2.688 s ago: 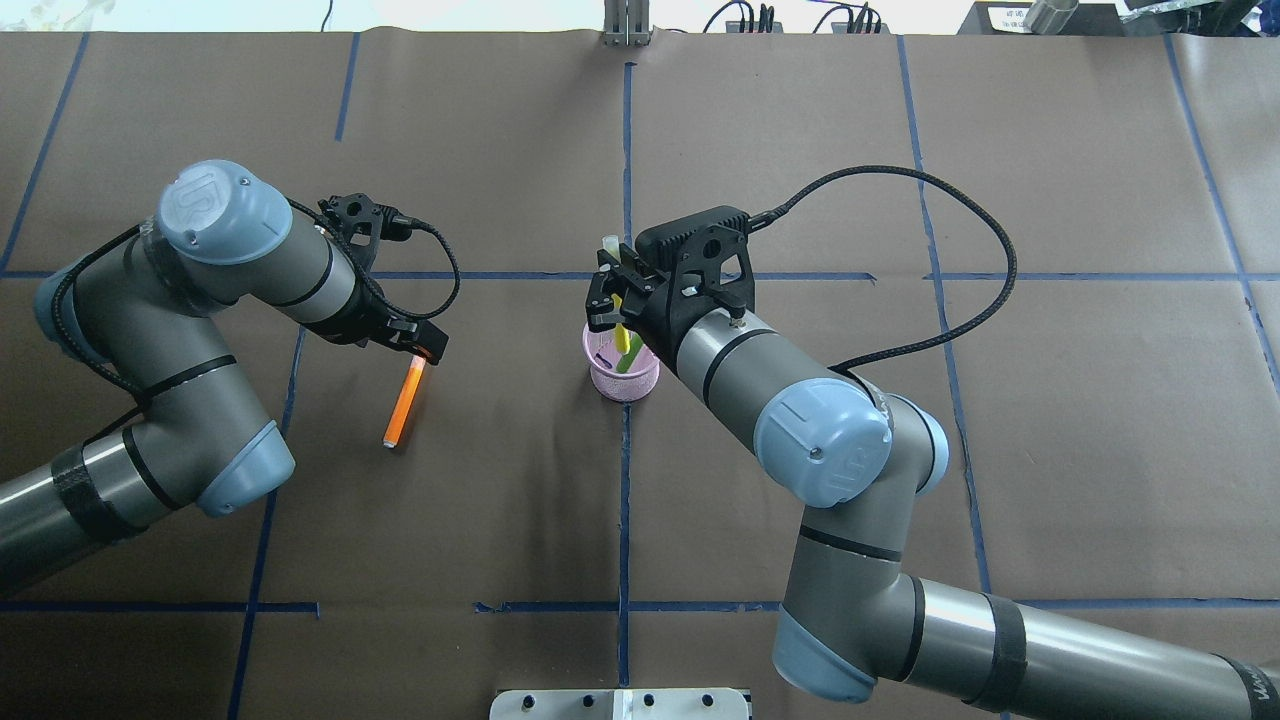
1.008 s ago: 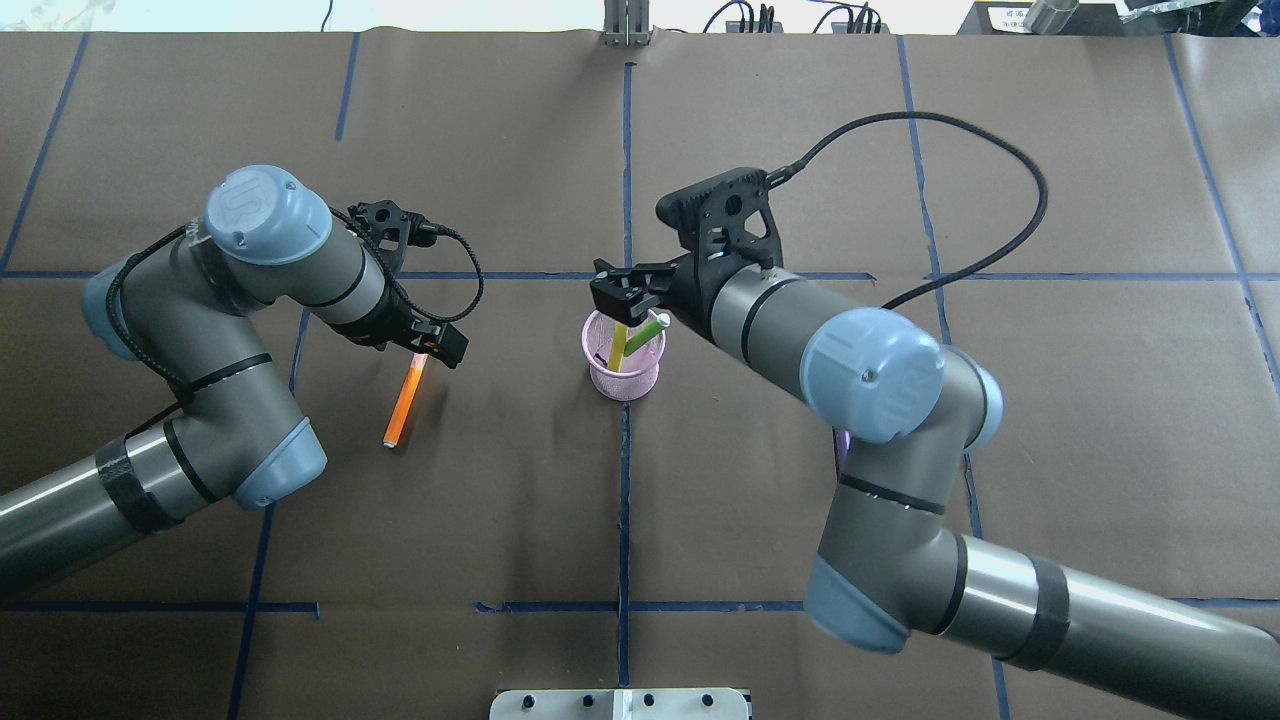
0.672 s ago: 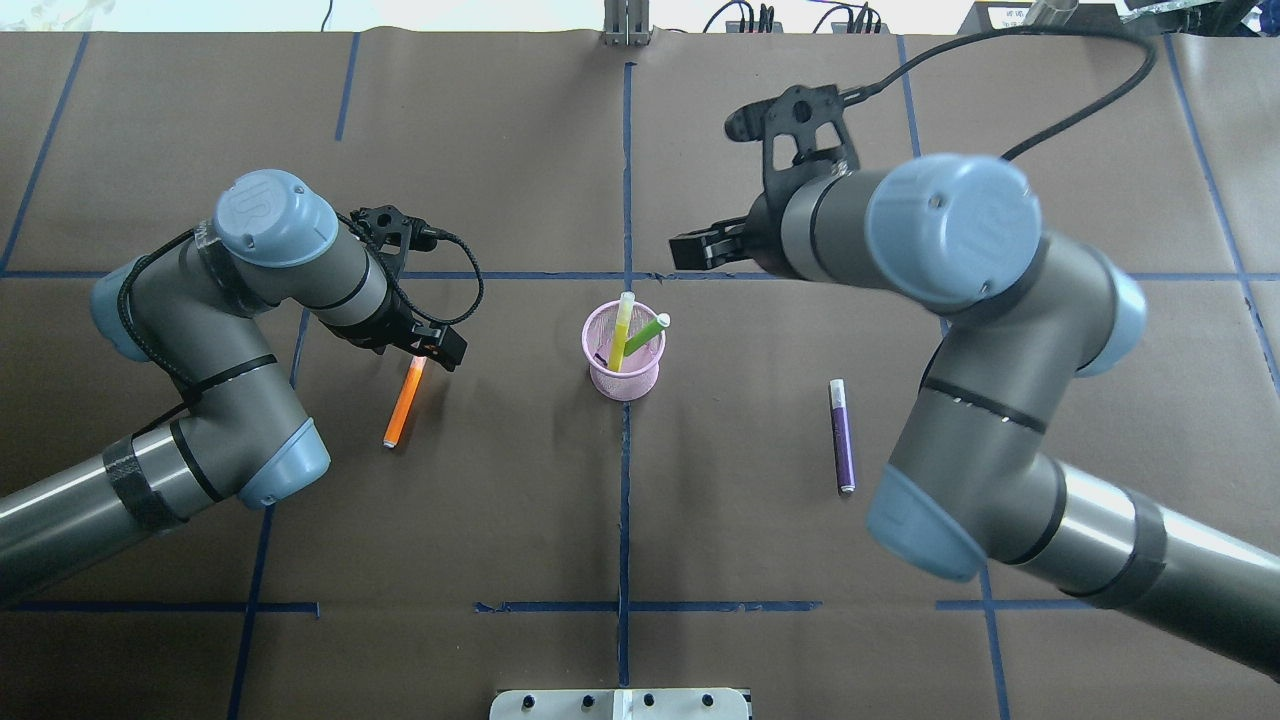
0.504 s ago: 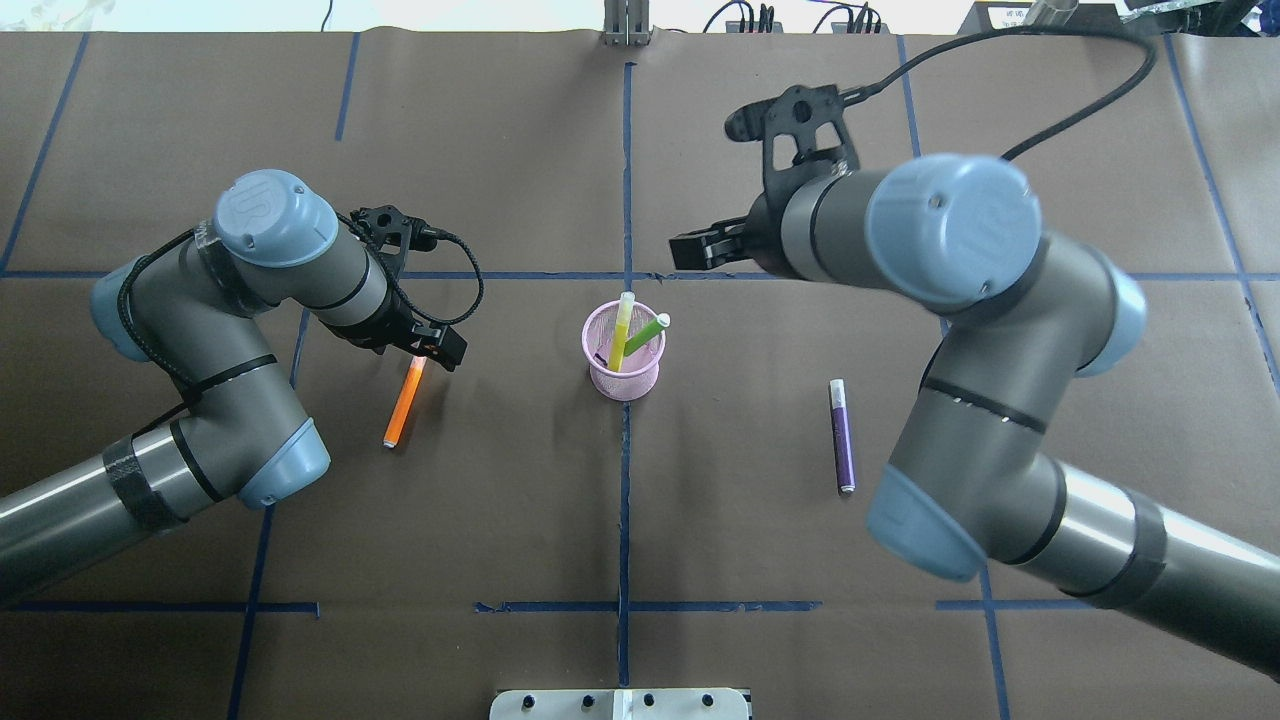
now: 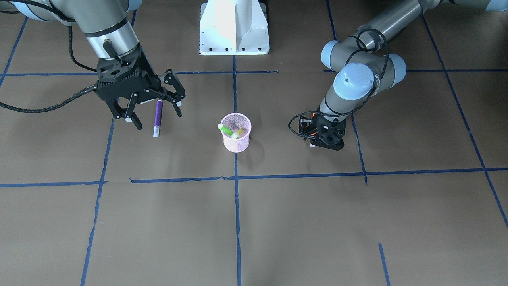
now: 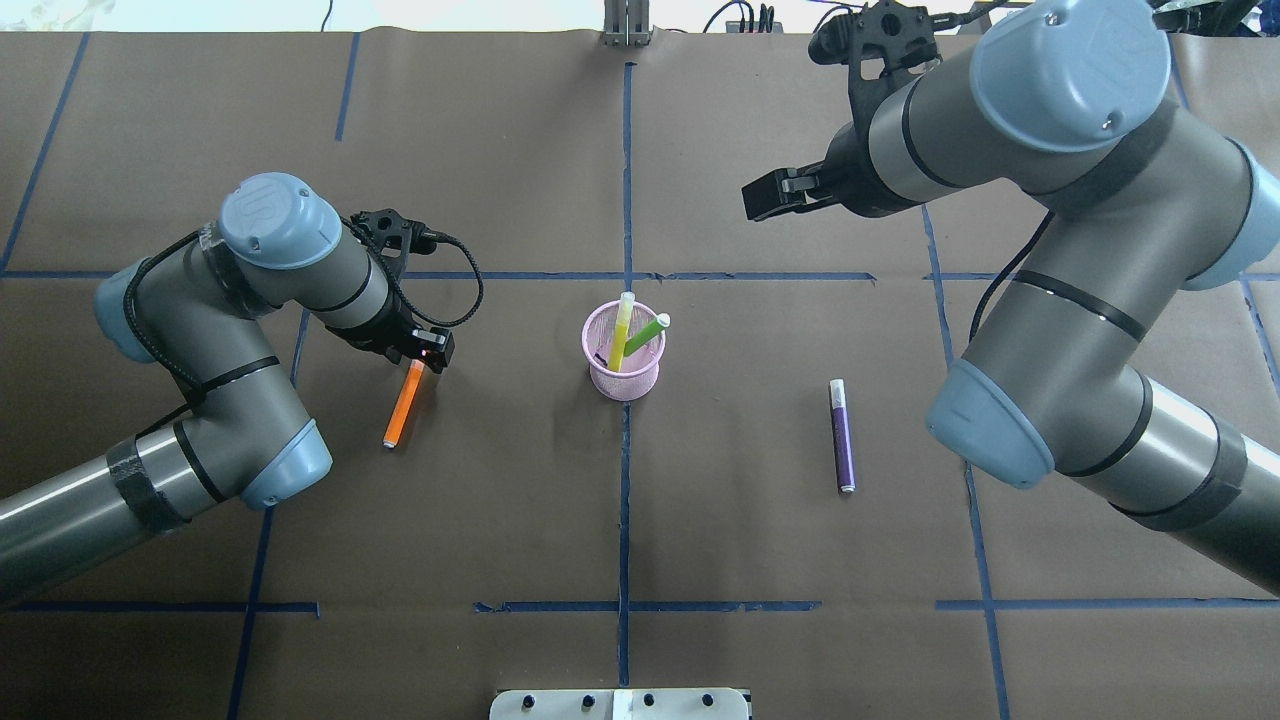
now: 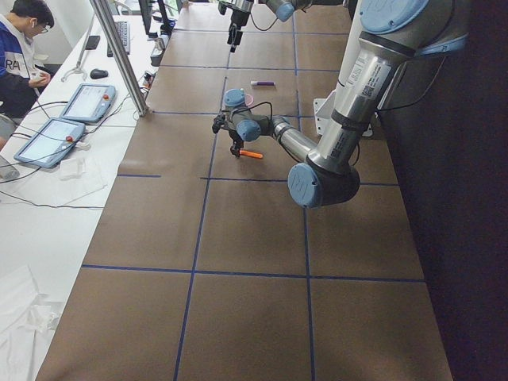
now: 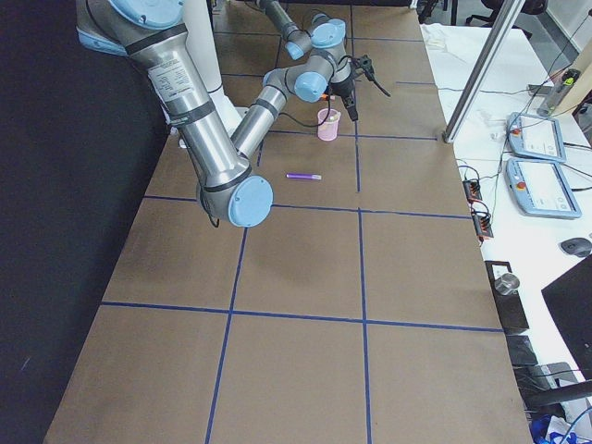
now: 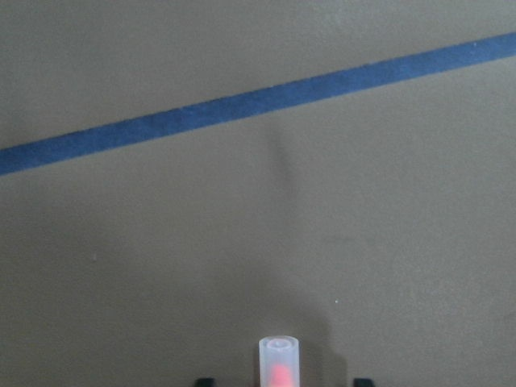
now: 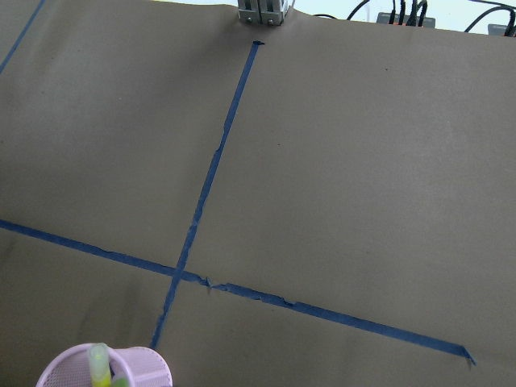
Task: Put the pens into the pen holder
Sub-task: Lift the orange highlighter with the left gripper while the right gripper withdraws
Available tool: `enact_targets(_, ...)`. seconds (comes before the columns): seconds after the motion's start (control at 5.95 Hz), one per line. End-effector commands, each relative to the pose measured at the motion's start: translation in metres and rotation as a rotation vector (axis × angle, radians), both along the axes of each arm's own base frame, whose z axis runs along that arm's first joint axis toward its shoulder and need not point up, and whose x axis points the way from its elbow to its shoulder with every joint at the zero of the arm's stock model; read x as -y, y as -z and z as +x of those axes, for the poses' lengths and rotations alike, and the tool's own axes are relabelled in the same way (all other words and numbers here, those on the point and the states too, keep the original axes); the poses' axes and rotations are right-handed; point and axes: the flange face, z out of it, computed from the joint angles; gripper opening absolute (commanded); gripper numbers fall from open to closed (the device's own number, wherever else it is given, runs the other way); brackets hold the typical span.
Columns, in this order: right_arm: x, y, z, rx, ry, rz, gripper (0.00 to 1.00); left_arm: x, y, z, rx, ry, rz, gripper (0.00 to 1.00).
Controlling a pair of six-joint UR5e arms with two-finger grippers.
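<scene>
Pen [image 6: 404, 405], orange, apparently lies between left fingers [image 6: 438, 345].

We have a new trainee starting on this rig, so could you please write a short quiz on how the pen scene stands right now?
1. How many pens stand in the pen holder?
2. True or false: the right gripper is open, and the purple pen lies flat on the table, apart from the holder.
3. The left gripper is down at one end of which pen? A: the purple pen. B: the orange pen. C: neither.

Key: 1. Two. 2. True. 3. B.
</scene>
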Motion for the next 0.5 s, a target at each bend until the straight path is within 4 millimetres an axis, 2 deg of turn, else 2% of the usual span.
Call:
enact_targets(0.0,0.0020,-0.0003,0.0027,0.001,-0.002,-0.002,1.00,-0.0030,-0.0006,0.0032,0.004,-0.006,-0.003,0.53)
enact_targets(0.17,0.0025,-0.0003,0.0035,0.001,-0.003,-0.002,1.00,-0.0032,0.0001,0.0030,0.003,-0.006,-0.002,0.51)
enact_targets(0.34,0.0024,-0.0001,0.0035,0.002,-0.004,-0.002,1.00,-0.0042,0.0011,0.0036,0.000,-0.009,-0.001,0.32)
